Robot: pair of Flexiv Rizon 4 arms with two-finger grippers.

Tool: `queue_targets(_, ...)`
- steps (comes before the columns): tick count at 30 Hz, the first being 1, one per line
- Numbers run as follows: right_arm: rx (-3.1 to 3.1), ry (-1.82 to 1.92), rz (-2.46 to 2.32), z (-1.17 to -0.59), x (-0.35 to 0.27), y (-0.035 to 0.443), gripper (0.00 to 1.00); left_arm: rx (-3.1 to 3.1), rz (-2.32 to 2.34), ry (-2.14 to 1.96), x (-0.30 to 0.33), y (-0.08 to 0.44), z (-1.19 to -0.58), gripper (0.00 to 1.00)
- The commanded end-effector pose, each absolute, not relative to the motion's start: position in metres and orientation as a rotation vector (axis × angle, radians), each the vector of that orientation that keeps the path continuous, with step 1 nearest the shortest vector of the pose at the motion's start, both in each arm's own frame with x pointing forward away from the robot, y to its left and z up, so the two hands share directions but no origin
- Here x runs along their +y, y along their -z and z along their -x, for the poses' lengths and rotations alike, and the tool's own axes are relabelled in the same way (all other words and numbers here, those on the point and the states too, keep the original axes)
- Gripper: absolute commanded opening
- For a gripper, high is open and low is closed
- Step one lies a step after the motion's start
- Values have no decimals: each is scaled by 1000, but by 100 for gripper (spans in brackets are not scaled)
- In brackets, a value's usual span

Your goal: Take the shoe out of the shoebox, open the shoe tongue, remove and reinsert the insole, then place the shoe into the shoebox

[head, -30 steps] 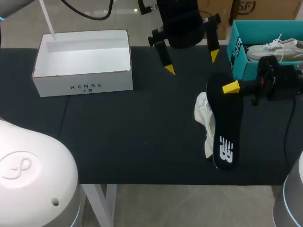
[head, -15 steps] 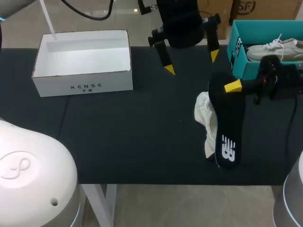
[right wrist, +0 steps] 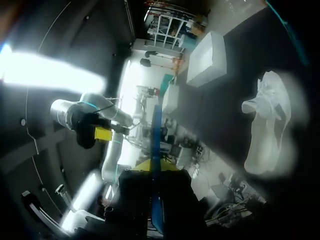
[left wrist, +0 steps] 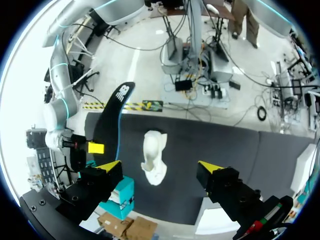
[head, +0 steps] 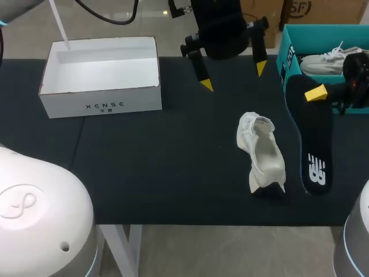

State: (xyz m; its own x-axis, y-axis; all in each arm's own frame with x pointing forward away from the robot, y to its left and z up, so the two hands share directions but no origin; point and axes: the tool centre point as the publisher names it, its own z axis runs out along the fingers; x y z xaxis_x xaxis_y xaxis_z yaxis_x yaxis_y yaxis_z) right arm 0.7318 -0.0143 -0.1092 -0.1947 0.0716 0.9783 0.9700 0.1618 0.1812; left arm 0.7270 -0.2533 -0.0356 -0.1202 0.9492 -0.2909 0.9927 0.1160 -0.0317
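One surface [head: 173,173] holds two boxes, a white box [head: 101,98] and a teal shoebox [head: 285,43]. Two shoes: one shoe [head: 262,153] on the surface, a second shoe [head: 331,60] in the shoebox. One insole [head: 311,144], pinched in the right tool [head: 316,93]; left tool [head: 233,76] wide.

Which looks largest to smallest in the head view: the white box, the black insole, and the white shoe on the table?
1. white box
2. black insole
3. white shoe
The insole is held by the right gripper, maybe nearer the camera, so its lead over the shoe is unsure.
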Motion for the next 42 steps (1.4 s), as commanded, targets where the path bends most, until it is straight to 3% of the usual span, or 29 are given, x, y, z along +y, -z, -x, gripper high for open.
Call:
queue_targets(1,-1495,1158,1050,-744,-11,111,0,2189,-1939,320,-253,36,-727,100)
queue_targets(29,-1505,1165,1082,-772,-1,108,0,2189,-1939,320,-253,36,-727,100)
queue_targets(36,-1505,1165,1082,-772,-1,108,0,1717,-1594,853,-249,48,-711,100)
queue_targets(42,-1505,1165,1082,-772,-1,108,0,1473,-1500,912,-248,54,-701,100)
